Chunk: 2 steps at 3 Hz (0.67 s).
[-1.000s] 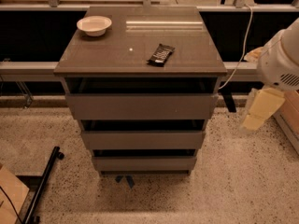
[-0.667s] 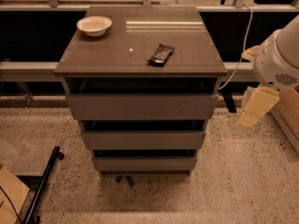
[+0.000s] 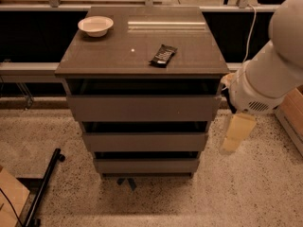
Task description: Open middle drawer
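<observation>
Nearest, off the cabinet's right flank, the hand (image 3: 235,135) hangs pointing at the floor, touching nothing. I cannot tell whether it is open or closed, and nothing shows in its hold. The middle drawer (image 3: 145,142) lies to its left at about the same height, between the taller front above and the shorter one below, its long axis running across the view. Farther back, the surface (image 3: 113,56) carries a bowl (image 3: 95,25) and a dark packet (image 3: 163,55).

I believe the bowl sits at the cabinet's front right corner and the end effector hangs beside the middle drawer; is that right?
No: the camera view shows the bowl at the back left corner. The end effector does hang beside the middle drawer.
</observation>
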Tool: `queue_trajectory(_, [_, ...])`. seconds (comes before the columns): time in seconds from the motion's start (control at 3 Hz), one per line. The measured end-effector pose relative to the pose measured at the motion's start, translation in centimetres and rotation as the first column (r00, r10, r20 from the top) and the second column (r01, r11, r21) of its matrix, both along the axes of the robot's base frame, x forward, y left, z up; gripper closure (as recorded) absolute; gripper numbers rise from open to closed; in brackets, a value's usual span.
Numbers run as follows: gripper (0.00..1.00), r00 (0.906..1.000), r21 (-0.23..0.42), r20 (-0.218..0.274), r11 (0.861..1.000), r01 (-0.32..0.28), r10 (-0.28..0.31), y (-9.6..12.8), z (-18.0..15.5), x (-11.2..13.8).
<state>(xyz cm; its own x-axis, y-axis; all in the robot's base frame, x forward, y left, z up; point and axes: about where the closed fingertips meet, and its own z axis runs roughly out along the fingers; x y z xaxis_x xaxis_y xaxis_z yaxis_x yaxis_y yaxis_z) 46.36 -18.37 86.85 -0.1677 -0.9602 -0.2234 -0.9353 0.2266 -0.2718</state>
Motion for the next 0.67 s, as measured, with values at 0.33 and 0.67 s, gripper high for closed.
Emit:
queue_trajectory(0.33, [0.00, 0.9993, -0.012, -0.008, 0.999, -0.038, 0.038, 1.4, -4.0, -0.2])
queue_trajectory(0.67, [0.00, 0.9990, -0.013, -0.029, 0.999, -0.033, 0.032, 2.0, -9.4, 1.3])
